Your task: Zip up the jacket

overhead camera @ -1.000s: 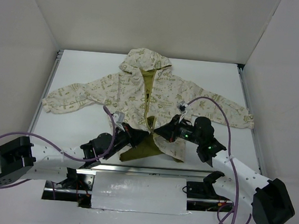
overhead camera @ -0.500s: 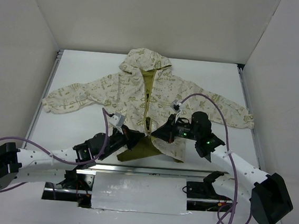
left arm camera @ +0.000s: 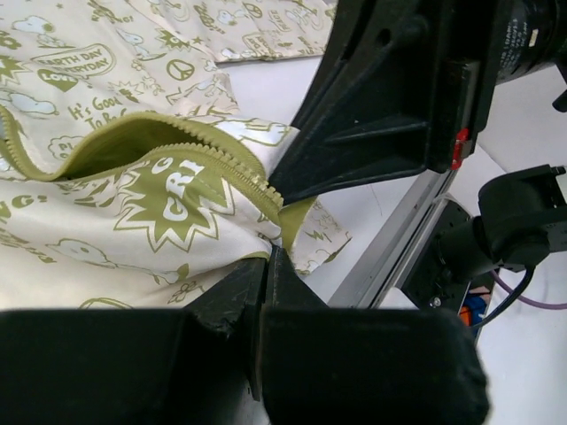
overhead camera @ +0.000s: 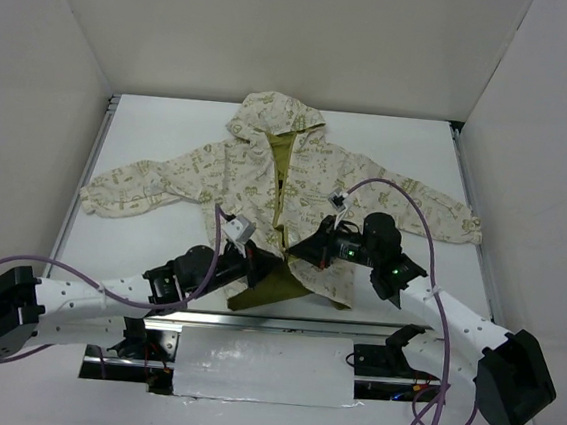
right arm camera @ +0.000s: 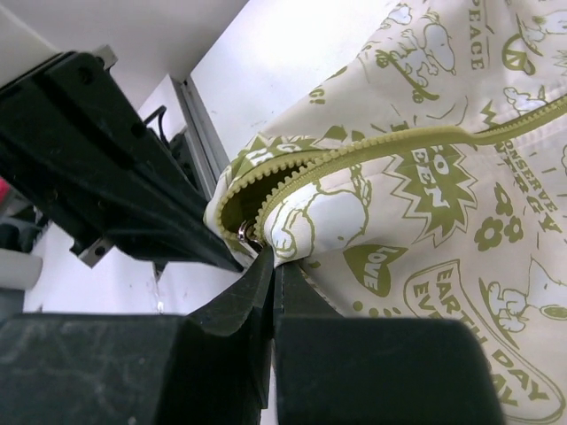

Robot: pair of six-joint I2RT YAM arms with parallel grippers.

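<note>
Though they overlap from above, left pincer [overhead camera: 267, 262] and right pincer [overhead camera: 295, 257] each clamp the zipper hem of the jacket [overhead camera: 312, 175] by the near edge of the bench [overhead camera: 171, 126].

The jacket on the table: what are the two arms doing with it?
Two robot arms are working at the bottom of the jacket, which lies spread flat. The left gripper and the right gripper are both shut on its lower edge, close together at the lower end of the zipper. The front is open; the zipper is not yet closed.
</note>
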